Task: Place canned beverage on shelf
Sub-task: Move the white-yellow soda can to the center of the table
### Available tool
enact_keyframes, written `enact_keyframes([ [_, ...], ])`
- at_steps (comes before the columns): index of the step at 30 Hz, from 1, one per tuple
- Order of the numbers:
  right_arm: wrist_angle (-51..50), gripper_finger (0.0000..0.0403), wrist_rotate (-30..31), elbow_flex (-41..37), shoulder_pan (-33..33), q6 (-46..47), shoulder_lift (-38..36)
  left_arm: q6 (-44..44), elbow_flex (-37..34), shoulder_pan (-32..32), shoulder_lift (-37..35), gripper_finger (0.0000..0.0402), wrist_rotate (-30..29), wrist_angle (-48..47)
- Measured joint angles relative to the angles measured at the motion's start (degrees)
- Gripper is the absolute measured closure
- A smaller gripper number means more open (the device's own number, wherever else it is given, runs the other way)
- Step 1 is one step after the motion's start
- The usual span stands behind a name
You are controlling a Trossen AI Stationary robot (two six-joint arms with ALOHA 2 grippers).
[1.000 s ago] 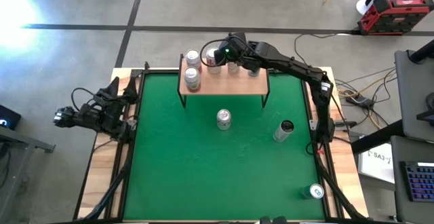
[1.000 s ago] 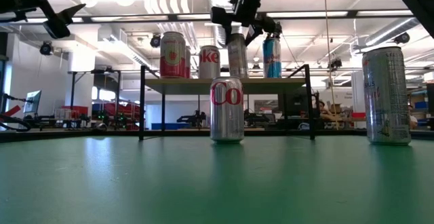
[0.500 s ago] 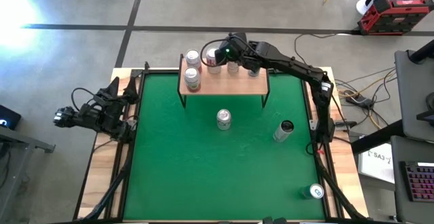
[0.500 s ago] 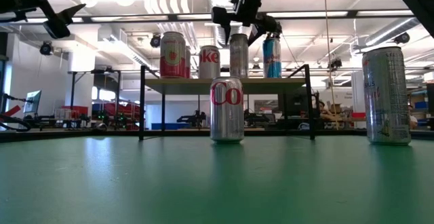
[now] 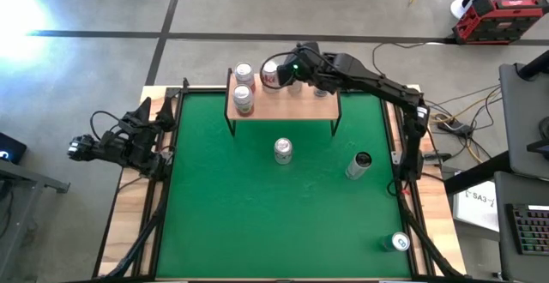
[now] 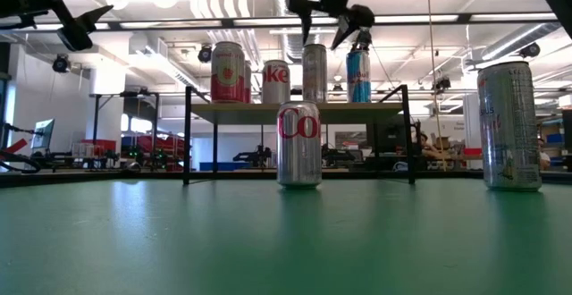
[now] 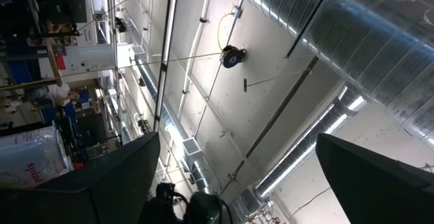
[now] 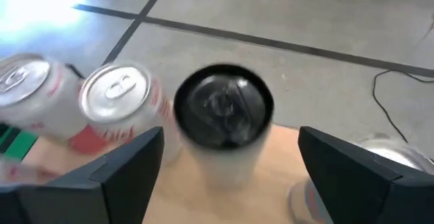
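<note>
The shelf stands at the green mat's far edge, a light-wood board on black legs. Several cans stand upright on it, among them a slim silver can with a dark top. My right gripper hangs open just above that can. In its wrist view its fingers stand to either side of the can without touching it. My left gripper is open and empty, pointing up at the ceiling, beyond the table's left edge.
On the mat a Coke can stands in front of the shelf. A dark-topped can stands toward the right and another can stands at the near right corner. Red-and-white cans and a blue can flank the silver one.
My right gripper has opened and let go of the slim silver can, which now stands upright on the shelf board. The gripper has then risen a little and drawn slightly toward the table's right edge.
</note>
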Motion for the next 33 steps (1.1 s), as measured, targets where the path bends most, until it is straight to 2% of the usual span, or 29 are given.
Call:
enact_keyframes([
  [9, -13.6, 0.0067, -0.5, 0.0, 8.0, 6.6, -6.0, 0.0, 0.0, 0.0, 0.0, 0.0022, 0.0, -0.1],
  [13, -26.3, 0.0067, -0.4, 0.0, 13.7, 17.7, -8.3, 0.0, 0.0, 0.0, 0.0, 0.0022, 0.0, -0.1],
  [15, -28.0, 0.0069, 0.1, -0.9, 16.6, 25.2, -8.8, 0.0, 0.0, 0.0, 0.0, 0.0022, 0.0, -0.1],
  [24, -27.9, 0.0069, -0.9, -19.7, 25.0, 44.1, -19.2, 0.0, 0.0, 0.0, 0.0, 0.0022, 0.0, -0.6],
  [28, -28.0, 0.0069, -1.5, -25.7, 28.3, 44.1, -22.8, 0.0, 0.0, 0.0, 0.0, 0.0022, 0.0, -0.6],
  [30, -27.9, 0.0069, -1.1, -27.4, 29.7, 41.0, -24.1, 0.0, 0.0, 0.0, 0.0, 0.0022, 0.0, -0.6],
  [33, -24.8, 0.0069, 2.7, -29.3, 31.9, 34.7, -25.5, 0.0, 0.0, 0.0, 0.0, 0.0022, 0.0, -0.6],
])
